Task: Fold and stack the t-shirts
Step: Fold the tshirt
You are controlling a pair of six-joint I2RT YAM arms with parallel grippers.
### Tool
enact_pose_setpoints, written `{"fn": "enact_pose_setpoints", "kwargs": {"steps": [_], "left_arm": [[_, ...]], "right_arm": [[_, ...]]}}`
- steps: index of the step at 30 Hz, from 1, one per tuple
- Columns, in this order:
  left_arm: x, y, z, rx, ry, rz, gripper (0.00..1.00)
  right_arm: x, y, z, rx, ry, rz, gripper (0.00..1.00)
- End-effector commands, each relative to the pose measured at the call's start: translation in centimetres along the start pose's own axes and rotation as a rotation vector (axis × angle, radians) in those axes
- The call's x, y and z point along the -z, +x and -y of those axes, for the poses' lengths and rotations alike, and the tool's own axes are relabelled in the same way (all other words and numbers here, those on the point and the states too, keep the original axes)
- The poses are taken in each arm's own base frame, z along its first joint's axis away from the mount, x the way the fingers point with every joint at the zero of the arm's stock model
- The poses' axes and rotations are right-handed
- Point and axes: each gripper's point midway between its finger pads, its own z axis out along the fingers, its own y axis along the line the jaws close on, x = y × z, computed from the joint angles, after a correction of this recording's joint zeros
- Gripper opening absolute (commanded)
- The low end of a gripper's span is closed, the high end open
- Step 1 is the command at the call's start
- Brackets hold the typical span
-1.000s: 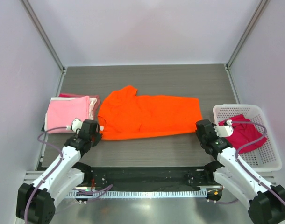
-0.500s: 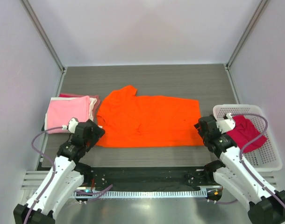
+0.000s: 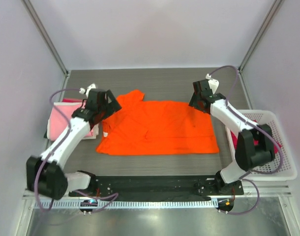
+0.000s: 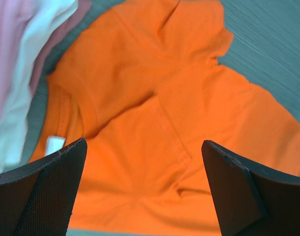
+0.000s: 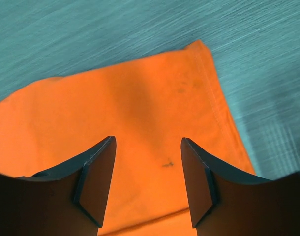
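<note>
Cloth of the orange t-shirt point(image 3: 160, 125) lies under left hand point(image 4: 144, 145) and right hand point(image 5: 147, 142), both spread apart, apparently empty.

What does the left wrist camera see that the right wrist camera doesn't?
Only the left wrist camera shows the stacked tees at its left edge, a light pink t-shirt and a white t-shirt. It also shows the orange t-shirt at its sleeve end, with a small white label.
Only the right wrist camera shows that tee's hemmed corner and a tiny dark speck.
Both show orange cloth on the grey table, framed by open fingers: the left fingers and the right fingers.
</note>
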Motion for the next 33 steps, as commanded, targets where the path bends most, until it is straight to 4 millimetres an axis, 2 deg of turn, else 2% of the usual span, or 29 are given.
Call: {"fn": "enact_pose_setpoints", "kwargs": {"steps": [1, 2, 3, 4, 5, 6, 7, 8, 9, 10, 11, 13, 14, 17, 20, 23, 26, 28, 31, 33], "left_arm": [[-4.0, -2.7, 3.3, -0.036, 0.062, -0.007, 0.99], [-4.9, -3.3, 3.7, -0.028, 0.061, -0.007, 1.0], [-7.5, -2.6, 3.4, -0.026, 0.031, -0.044, 0.99], [-8.0, -4.7, 4.7, -0.014, 0.05, -0.012, 0.99], [-9.4, -4.9, 4.8, -0.013, 0.039, -0.019, 0.97], [-11.5, -4.5, 4.4, -0.017, 0.013, -0.047, 0.96], [-12.7, -4.8, 4.4, -0.029, 0.005, -0.053, 0.95], [-13.3, -7.2, 5.2, -0.019, 0.014, -0.013, 0.95], [-14.1, -7.9, 5.1, -0.015, 0.005, -0.012, 0.95], [-16.5, -7.4, 3.5, -0.003, -0.04, -0.046, 0.95], [-16.8, -9.3, 4.6, 0.008, -0.015, -0.028, 0.95], [-18.5, -9.8, 4.0, 0.037, -0.031, -0.04, 0.94], [-19.9, -9.4, 3.9, 0.047, -0.024, -0.063, 0.94], [-22.2, -8.4, 3.2, 0.039, -0.032, -0.091, 0.94], [-23.6, -7.3, 2.7, 0.027, -0.034, -0.112, 0.94], [-24.0, -6.7, 3.3, 0.002, 0.004, -0.149, 0.93], [-24.6, -5.8, 2.8, -0.013, 0.002, -0.172, 0.9], [-25.0, -5.1, 2.2, -0.016, -0.003, -0.192, 0.85], [-25.6, -4.5, 1.9, -0.009, 0.016, -0.226, 0.79], [-25.8, -4.2, 2.4, -0.001, 0.052, -0.251, 0.74]], "right_arm": [[-2.7, -1.8, 0.5, 0.07, 0.025, -0.015, 0.61], [-3.4, -2.6, 0.5, 0.059, 0.036, -0.007, 0.6], [-4.1, -2.9, 0.7, 0.054, 0.042, -0.006, 0.59], [-5.4, -2.7, 1.1, 0.054, 0.067, -0.026, 0.58], [-6.1, -3.5, 1.6, 0.043, 0.079, -0.018, 0.57], [-6.6, -3.8, 1.9, 0.035, 0.088, -0.02, 0.55], [-7.2, -3.8, 2.2, 0.03, 0.097, -0.028, 0.54], [-8.1, -3.9, 2.6, 0.015, 0.109, -0.033, 0.54], [-8.5, -3.9, 2.6, 0.012, 0.105, -0.032, 0.54], [-8.9, -4.0, 2.6, 0.008, 0.105, -0.029, 0.54], [-9.8, -3.9, 2.6, 0.007, 0.109, -0.03, 0.54], [-10.6, -4.1, 2.8, 0.002, 0.113, -0.039, 0.54], [-11.0, -4.1, 2.6, -0.001, 0.099, -0.05, 0.54], [-11.8, -2.8, 3.1, -0.006, 0.098, -0.086, 0.55], [-12.1, -2.3, 3.2, -0.004, 0.098, -0.087, 0.59], [-12.7, -1.7, 3.0, -0.001, 0.086, -0.106, 0.6], [-13.1, -1.1, 2.2, -0.01, 0.043, -0.131, 0.57], [-13.0, -0.6, 1.5, -0.011, -0.001, -0.152, 0.49], [-12.6, -0.7, 1.3, -0.015, -0.024, -0.138, 0.46], [-12.2, -1.0, 1.3, -0.021, -0.03, -0.125, 0.46]]}}
